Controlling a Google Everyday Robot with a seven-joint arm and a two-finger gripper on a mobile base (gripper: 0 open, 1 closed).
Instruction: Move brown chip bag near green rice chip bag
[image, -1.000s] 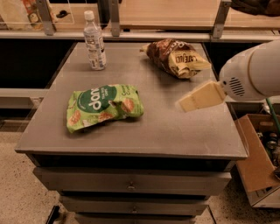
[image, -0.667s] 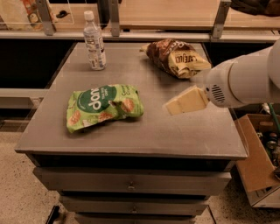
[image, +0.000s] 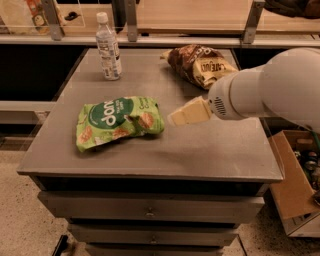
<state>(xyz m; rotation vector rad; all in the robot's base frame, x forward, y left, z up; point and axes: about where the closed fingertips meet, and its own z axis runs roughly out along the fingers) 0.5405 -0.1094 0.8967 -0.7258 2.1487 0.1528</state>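
The brown chip bag (image: 197, 64) lies at the far right of the grey table (image: 150, 150), dark brown with a cream-yellow end. The green rice chip bag (image: 117, 121) lies left of the table's middle. My gripper (image: 189, 112), cream-coloured at the end of a white arm, hovers over the table's middle, just right of the green bag and in front of the brown bag. It holds nothing that I can see.
A clear water bottle (image: 108, 47) stands at the table's far left. A railing and counter run behind the table. A cardboard box (image: 297, 182) with items sits on the floor to the right. Drawers are below the tabletop.
My arm has swung left across the table, bringing the gripper from the right side to near the green bag. Both bags and the bottle have stayed put.
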